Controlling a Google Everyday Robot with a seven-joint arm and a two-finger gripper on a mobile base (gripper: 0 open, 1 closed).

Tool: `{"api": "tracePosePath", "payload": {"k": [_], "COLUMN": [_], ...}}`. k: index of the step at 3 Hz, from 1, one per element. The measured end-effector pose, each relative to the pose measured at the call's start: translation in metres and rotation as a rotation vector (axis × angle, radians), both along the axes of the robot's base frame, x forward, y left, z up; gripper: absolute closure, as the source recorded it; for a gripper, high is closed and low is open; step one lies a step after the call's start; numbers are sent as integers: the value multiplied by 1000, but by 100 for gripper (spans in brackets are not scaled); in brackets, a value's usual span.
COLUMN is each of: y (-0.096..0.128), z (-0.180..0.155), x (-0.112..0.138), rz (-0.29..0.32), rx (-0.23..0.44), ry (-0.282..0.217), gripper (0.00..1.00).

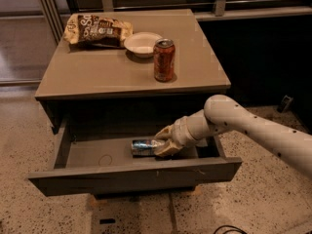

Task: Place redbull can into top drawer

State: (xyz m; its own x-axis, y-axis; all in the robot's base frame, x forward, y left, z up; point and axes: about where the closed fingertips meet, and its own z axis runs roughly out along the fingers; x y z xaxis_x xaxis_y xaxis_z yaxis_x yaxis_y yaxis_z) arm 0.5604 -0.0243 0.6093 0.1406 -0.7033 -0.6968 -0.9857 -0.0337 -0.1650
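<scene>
The redbull can (145, 146), slim, silver and blue, lies on its side on the floor of the open top drawer (97, 156), right of the middle. My gripper (163, 143) reaches down into the drawer from the right. Its fingers (165, 152) sit above and below the can's right end and are closed on it. The drawer's flat grey front panel (131, 177) is pulled out towards the camera.
On the grey table top (97, 72) stand a wider orange-red soda can (164, 60), a white bowl (142, 44) and a chip bag (97, 30). My arm (253, 130) crosses the drawer's right side. There is speckled floor around the table.
</scene>
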Motion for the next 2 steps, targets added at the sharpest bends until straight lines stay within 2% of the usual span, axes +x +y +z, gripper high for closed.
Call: {"api": "tracePosePath", "payload": {"k": [1, 2], "y": [0, 0], "z": [1, 1], "x": [0, 0], "rz": [0, 0], "rx": [0, 0], "ry": [0, 0], "gripper": [87, 64]}}
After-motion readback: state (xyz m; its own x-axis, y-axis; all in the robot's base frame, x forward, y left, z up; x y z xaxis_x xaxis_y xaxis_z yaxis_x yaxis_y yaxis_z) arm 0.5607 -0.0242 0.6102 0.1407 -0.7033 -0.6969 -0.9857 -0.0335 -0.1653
